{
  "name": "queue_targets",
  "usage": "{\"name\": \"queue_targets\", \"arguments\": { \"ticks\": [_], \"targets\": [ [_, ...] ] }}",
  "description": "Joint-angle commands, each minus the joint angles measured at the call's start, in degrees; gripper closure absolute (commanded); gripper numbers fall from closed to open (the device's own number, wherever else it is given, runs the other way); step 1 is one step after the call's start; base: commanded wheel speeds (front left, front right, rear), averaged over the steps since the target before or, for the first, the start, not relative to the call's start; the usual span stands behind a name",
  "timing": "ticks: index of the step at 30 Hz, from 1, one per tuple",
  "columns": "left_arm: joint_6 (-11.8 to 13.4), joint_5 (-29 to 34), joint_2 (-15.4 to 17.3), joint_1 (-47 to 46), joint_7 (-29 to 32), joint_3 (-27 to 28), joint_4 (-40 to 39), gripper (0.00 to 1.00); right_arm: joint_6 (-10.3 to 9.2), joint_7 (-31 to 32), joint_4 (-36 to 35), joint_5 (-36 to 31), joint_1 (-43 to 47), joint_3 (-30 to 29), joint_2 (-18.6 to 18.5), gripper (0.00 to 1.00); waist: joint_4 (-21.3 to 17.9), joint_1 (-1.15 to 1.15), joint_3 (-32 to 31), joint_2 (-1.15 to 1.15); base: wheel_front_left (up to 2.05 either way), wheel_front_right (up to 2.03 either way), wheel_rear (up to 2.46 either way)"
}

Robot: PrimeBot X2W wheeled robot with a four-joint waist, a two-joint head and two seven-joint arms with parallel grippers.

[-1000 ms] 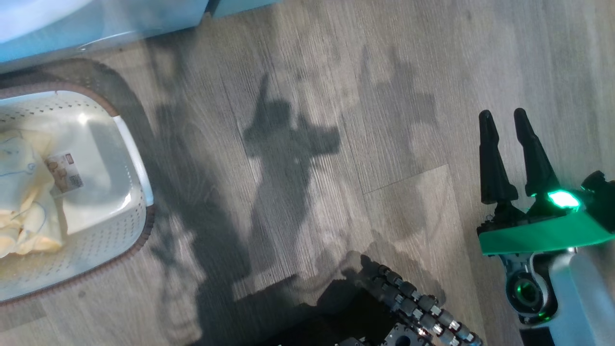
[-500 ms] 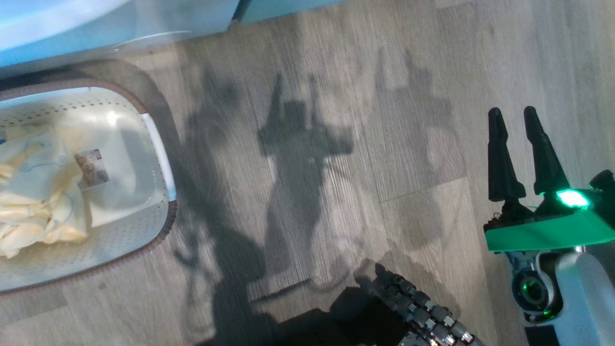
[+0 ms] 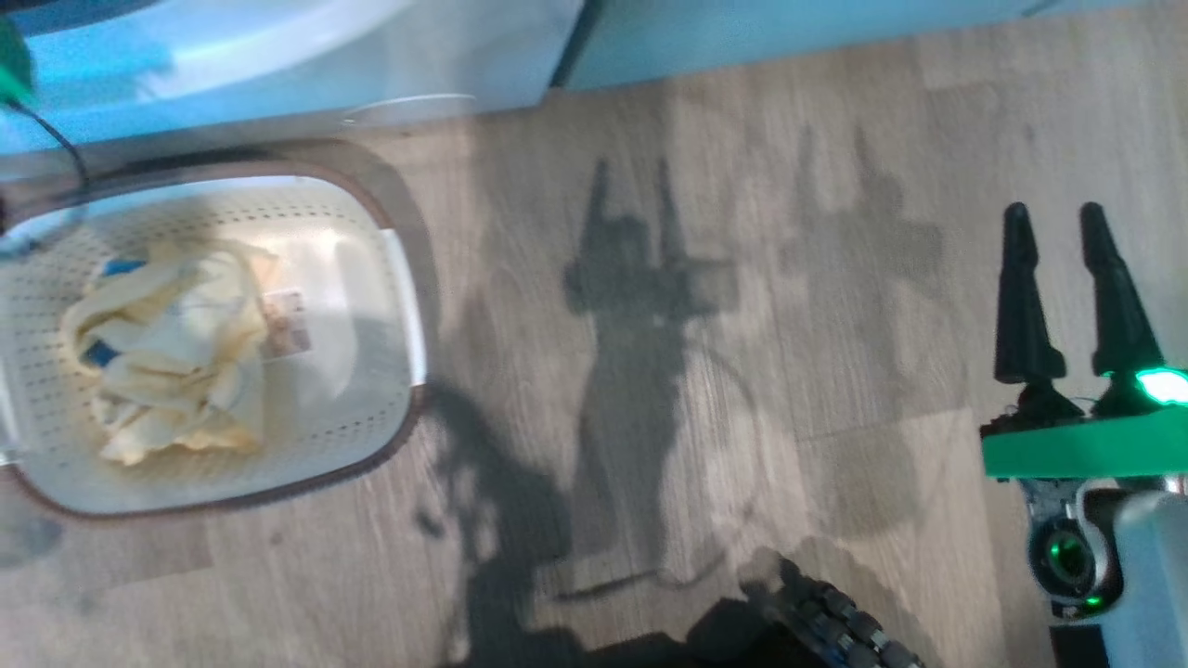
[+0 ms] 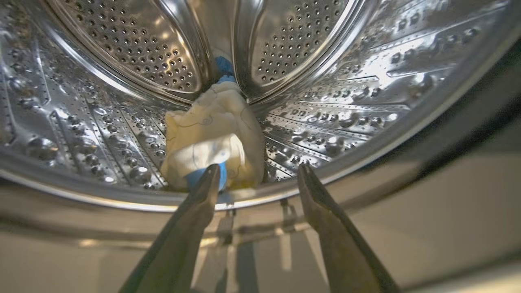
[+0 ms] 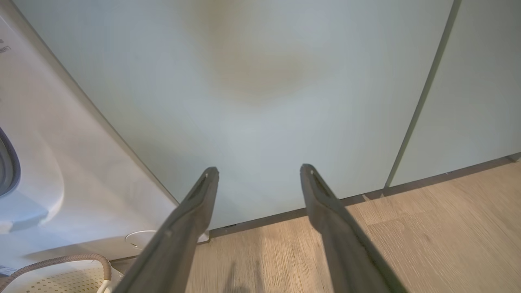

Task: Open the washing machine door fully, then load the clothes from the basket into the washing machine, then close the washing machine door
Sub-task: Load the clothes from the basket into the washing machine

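Two tools gape empty; left tool (image 4: 259, 167) at drum rim (image 4: 101, 197); right tool (image 3: 1055, 211) over floor (image 3: 835, 278).

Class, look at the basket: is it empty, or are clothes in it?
Not empty: the basket holds a crumpled pale yellow bundle of clothes; its base beside them is bare.

My head view: basket (image 3: 353, 436) left end cut off at frame edge; label (image 3: 285, 323) on basket base too blurred to read; washing machine (image 3: 278, 65) behind basket cropped at top
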Motion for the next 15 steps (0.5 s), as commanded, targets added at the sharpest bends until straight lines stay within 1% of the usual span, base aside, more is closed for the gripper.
{"name": "queue_targets", "arguments": {
  "ticks": [1, 8, 15],
  "targets": [
    [0.55, 0.09, 2.59, 0.6, -0.45, 2.76, -2.09, 0.0, -0.16, -0.38, -1.67, -0.36, 2.1, 0.47, -0.71, 0.0, 1.71, 0.01, -1.6, 0.0, 0.0, 0.0, 0.0],
    [7.25, -0.25, 0.47, 15.47, -4.75, 4.94, -16.33, 0.0, -0.16, -0.38, -1.91, -4.23, 3.63, -1.61, -0.71, 0.0, 6.24, 0.01, -5.51, 0.0, 0.0, 0.0, 0.0],
    [13.35, 1.14, -1.82, 29.95, -9.39, 6.22, -25.33, 0.0, -0.16, -0.38, -1.67, -8.26, 5.29, -2.76, -0.71, 0.0, 9.7, 0.01, -10.68, 0.0, 0.0, 0.0, 0.0]
  ]
}}
